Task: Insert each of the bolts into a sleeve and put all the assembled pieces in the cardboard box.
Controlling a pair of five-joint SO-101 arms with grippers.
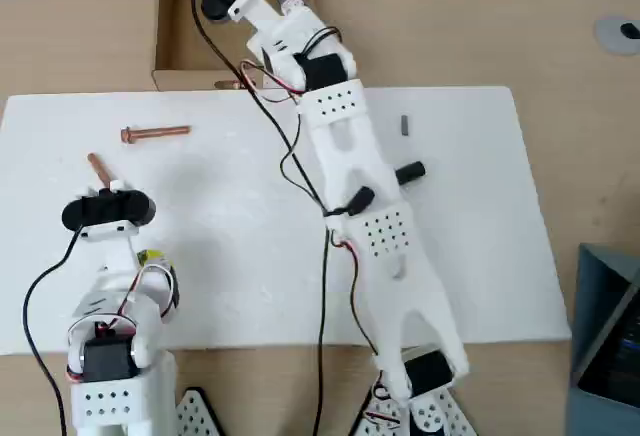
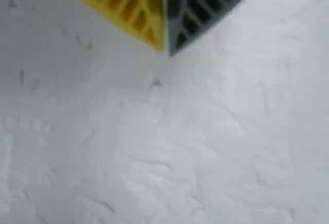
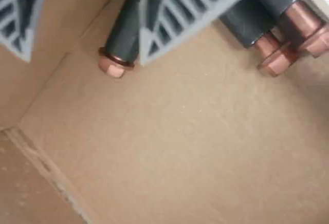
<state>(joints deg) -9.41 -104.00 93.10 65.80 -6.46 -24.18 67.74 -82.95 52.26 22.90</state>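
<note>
Got the right gripper [image 3: 85, 49] down inside the cardboard box [image 3: 180, 147] with its fingers spread wide and gripping nothing, 1 bolt-in-sleeve piece [image 3: 122, 36] lying right against one finger and 2 more finished pieces [image 3: 267, 39] side by side close by on the box floor. Over on the white mat [image 1: 220, 256], seeing the left gripper [image 2: 165, 47] pinched fully closed on nothing, near 1 loose bolt [image 1: 98, 168], with a 2nd bolt [image 1: 155, 133] lying nearer the box. Also spotting 2 black sleeves [image 1: 410, 171] on the mat right beside the right arm [image 1: 350, 146], a little apart from each other.
</note>
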